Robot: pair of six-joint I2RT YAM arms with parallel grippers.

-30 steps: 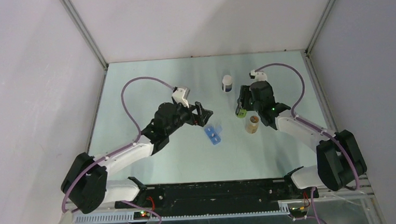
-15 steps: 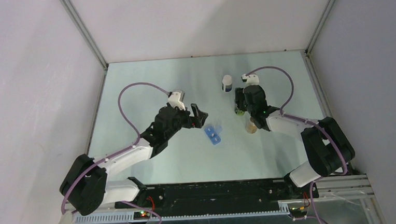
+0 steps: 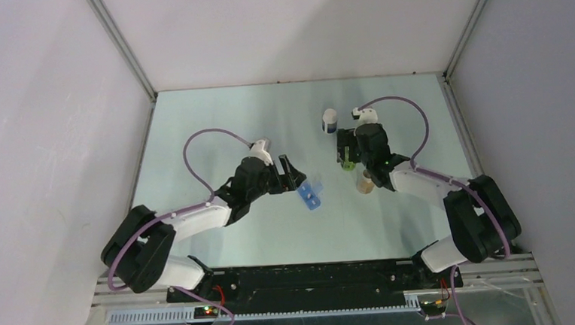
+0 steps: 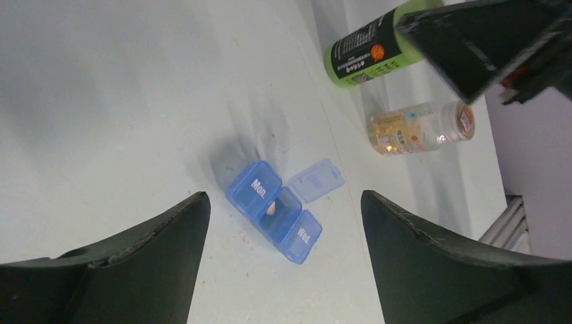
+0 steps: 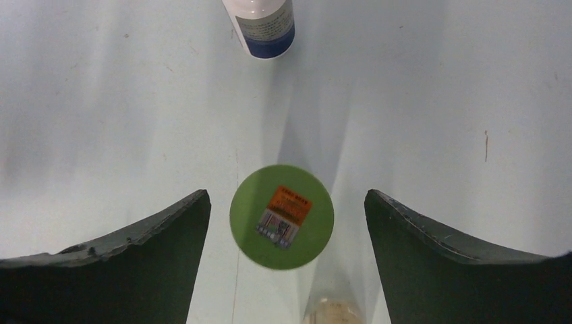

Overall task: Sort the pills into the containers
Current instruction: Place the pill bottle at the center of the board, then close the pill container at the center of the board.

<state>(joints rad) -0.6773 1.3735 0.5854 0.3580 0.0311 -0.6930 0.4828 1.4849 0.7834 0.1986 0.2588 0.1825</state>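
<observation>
A blue pill organiser [image 4: 276, 219] lies on the table with its "Mon" and "Wed" lids shut. Its middle lid is flipped open, and one pale pill [image 4: 270, 209] sits in that compartment. My left gripper [image 4: 283, 197] hovers open just left of the organiser [image 3: 310, 193], touching nothing. A green bottle [image 5: 282, 216] stands upright under my right gripper [image 5: 286, 196]. That gripper's fingers are spread to either side of the bottle with gaps on both sides. In the top view the right gripper [image 3: 346, 153] covers most of the green bottle [image 3: 349, 164].
A clear bottle of yellow pills [image 4: 418, 128] stands just near of the green one, also seen from above [image 3: 364, 180]. A white bottle with a blue base [image 5: 260, 23] stands farther back [image 3: 329, 120]. White walls enclose the table.
My right gripper has opened wider and come down over the green bottle, which still stands free. The left arm has slid a little toward the organiser.
</observation>
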